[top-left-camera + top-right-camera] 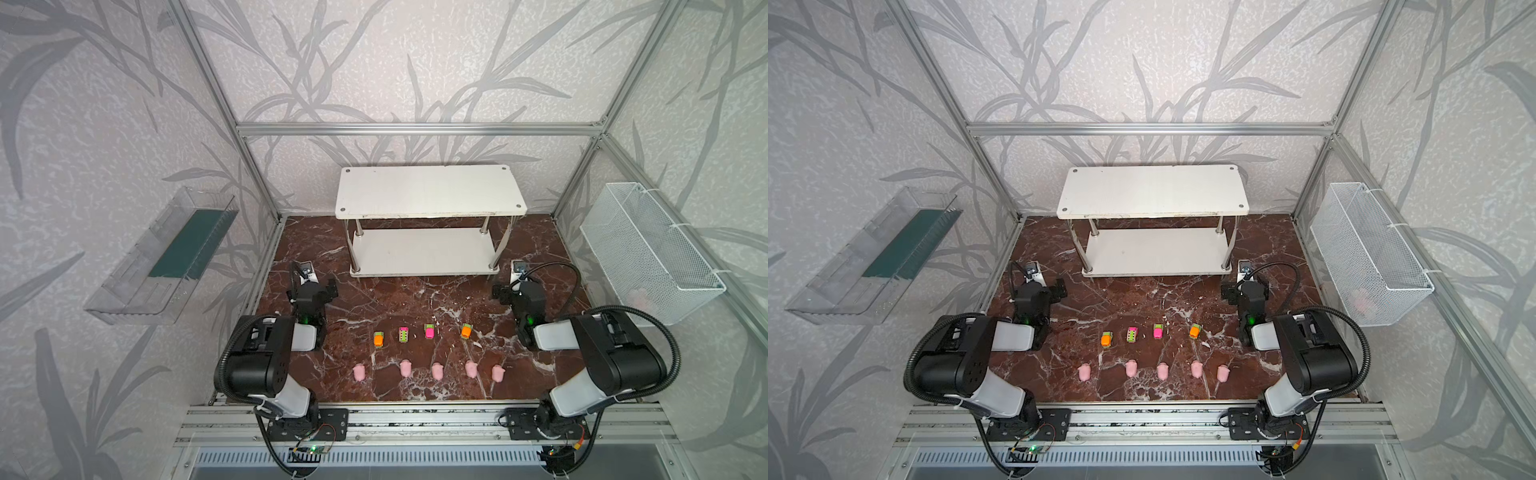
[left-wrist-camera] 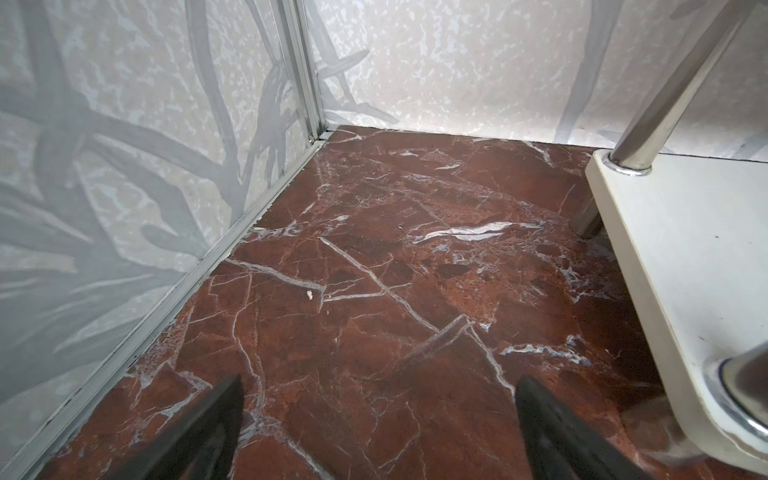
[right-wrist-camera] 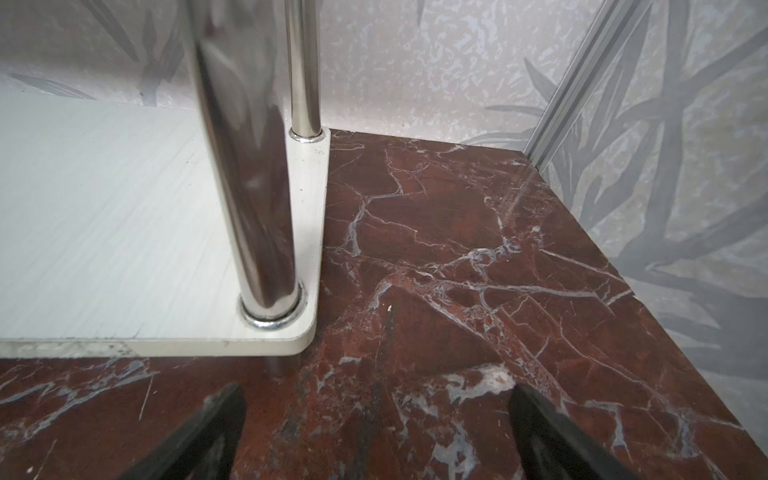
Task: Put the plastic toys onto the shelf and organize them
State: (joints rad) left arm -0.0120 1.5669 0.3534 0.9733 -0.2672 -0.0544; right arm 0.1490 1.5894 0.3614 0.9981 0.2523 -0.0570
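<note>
I see left gripper (image 2: 379, 380) and right gripper (image 3: 376, 388) both spread wide, holding nothing. Four tiny plastic cars (image 1: 403, 334), five pale-pink pig figurines (image 1: 436, 371) rowed before white two-tier shelf (image 1: 428, 191).

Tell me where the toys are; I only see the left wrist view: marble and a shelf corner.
Observer: Four toy cars stand in a row on the marble, well short of the shelf.
Operator: Any other toys?
Observer: Five pink figurines form a second row, farther from the shelf than the cars.
Operator: Anything shelved yet?
Observer: No toy shows on either tier.
</note>
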